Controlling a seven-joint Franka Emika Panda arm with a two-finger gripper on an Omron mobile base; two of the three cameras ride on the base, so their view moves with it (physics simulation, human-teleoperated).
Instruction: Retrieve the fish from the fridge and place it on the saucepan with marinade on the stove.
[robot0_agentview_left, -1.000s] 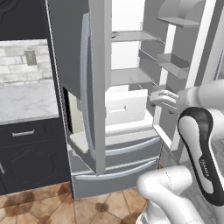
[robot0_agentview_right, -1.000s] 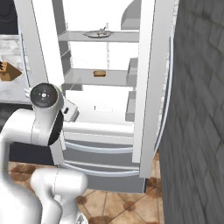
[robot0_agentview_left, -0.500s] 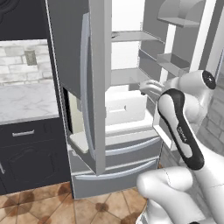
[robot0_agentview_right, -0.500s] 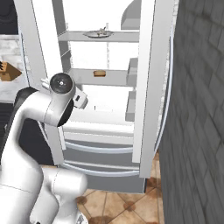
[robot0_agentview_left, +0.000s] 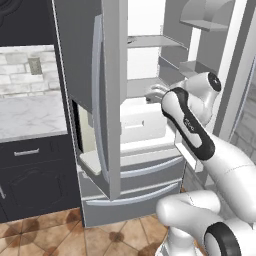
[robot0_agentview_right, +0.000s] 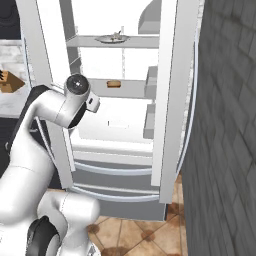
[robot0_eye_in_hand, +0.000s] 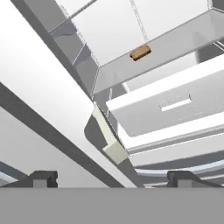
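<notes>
At mid frame: gripper (robot0_eye_in_hand: 111, 177) wide open, holds nothing.
Risk: arm cld bump fridge (robot0_agentview_right: 167, 100) door, miss fish (robot0_agentview_right: 111, 37).

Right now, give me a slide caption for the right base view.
White arm reaching toward the open fridge, where the fish lies on the top shelf and a small brown item sits one shelf below.

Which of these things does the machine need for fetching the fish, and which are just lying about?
Needed: fridge, open; silvery piece on its top shelf, likely the fish; open pincer.
Lying about: small brown item on the middle shelf; knife block on the counter.
</notes>
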